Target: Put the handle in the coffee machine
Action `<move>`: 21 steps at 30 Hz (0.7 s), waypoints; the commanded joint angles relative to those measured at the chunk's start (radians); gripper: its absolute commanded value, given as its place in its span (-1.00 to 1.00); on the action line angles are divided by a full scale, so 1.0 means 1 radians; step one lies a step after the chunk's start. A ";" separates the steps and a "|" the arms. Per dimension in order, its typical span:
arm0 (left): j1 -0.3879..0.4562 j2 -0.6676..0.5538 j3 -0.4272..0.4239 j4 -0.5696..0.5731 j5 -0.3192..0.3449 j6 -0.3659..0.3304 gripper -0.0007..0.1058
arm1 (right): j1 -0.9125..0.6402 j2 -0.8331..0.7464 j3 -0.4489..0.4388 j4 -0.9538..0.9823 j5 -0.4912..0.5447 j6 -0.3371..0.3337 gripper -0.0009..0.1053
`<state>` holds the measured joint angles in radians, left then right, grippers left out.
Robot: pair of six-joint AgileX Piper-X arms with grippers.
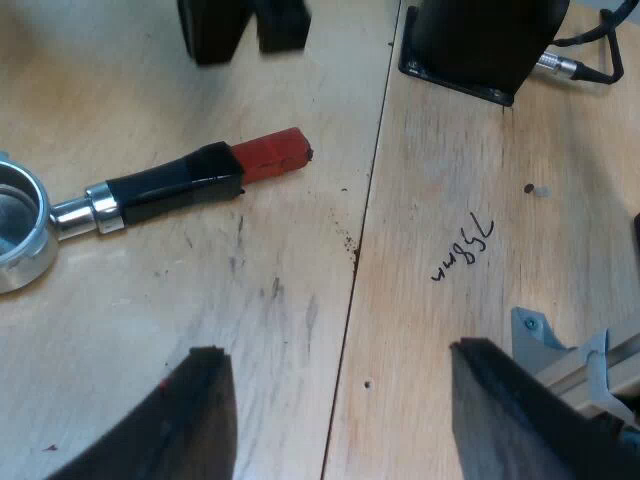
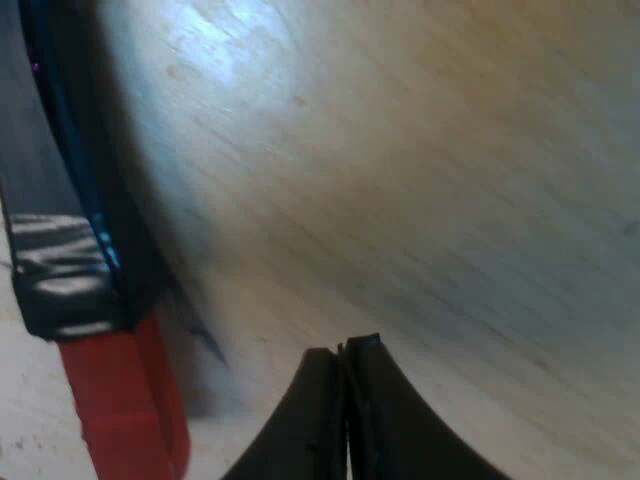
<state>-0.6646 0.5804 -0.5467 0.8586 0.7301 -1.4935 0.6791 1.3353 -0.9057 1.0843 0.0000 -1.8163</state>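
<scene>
Holder (image 1: 150, 195) lies flat on the wooden table (image 1: 450, 180), untouched.
The left wrist view takes in most of its length, part of the metal cup (image 1: 20, 230) to red end (image 1: 270, 152), with the left gripper (image 1: 335, 360) spread wide above the table and a pen scribble (image 1: 463, 248) I cannot read. The right wrist view shows the right gripper (image 2: 345, 350), fingers pressed together and empty, just beside the red end.

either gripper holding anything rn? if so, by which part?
Nothing is held. The left gripper is open above the table; the right gripper is shut empty beside the red end of the holder, which lies loose on the table.
</scene>
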 commanded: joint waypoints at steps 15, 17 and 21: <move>-0.004 0.001 -0.006 -0.004 0.006 0.003 -0.03 | 0.072 0.060 0.130 -0.194 -0.047 0.198 -0.98; -0.004 0.001 -0.006 -0.004 0.006 0.003 -0.03 | 0.072 0.060 0.130 -0.198 -0.074 0.210 -0.98; 0.000 0.001 -0.006 -0.002 0.006 0.003 -0.03 | 0.082 0.060 0.130 -0.212 -0.118 0.271 -0.98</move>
<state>-0.6646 0.5804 -0.5467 0.8586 0.7301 -1.4910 0.7574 1.3943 -0.7792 0.8627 -0.1007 -1.5556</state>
